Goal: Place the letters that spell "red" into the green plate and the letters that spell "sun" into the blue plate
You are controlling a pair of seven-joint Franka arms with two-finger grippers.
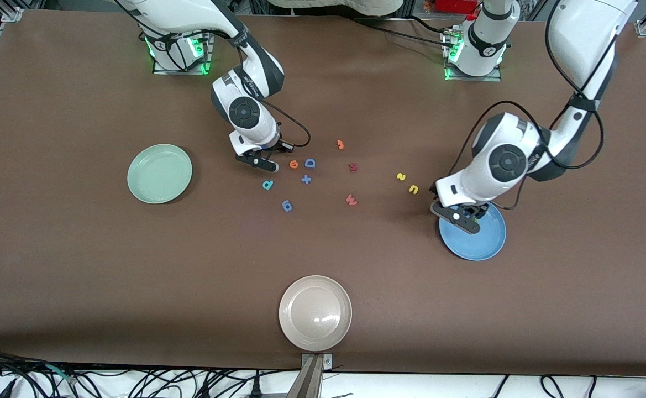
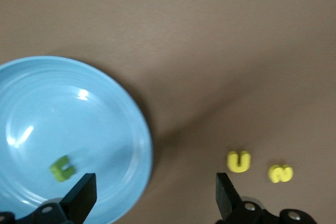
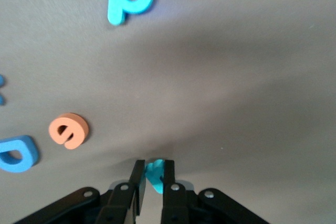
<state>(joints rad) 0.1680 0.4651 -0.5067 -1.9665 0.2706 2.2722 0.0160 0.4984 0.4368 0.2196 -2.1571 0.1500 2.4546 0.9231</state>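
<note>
From the front we see the left gripper (image 1: 462, 216) over the round blue plate (image 1: 486, 243), left wrist shows it wide above a small green foam letter (image 2: 62, 168), right wrist shows the right gripper (image 3: 152, 179) pinching a tiny teal foam letter (image 3: 155, 174).

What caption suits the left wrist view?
Open left gripper over the blue plate holding the green letter; two yellow letters wait beside it.

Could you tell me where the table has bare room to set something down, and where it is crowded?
Bare tabletop lies between the green plate and the beige plate, and between the beige plate and the blue plate. It is crowded by the letter cluster, around the teal d and orange e, where the right gripper pinches a teal letter.
</note>
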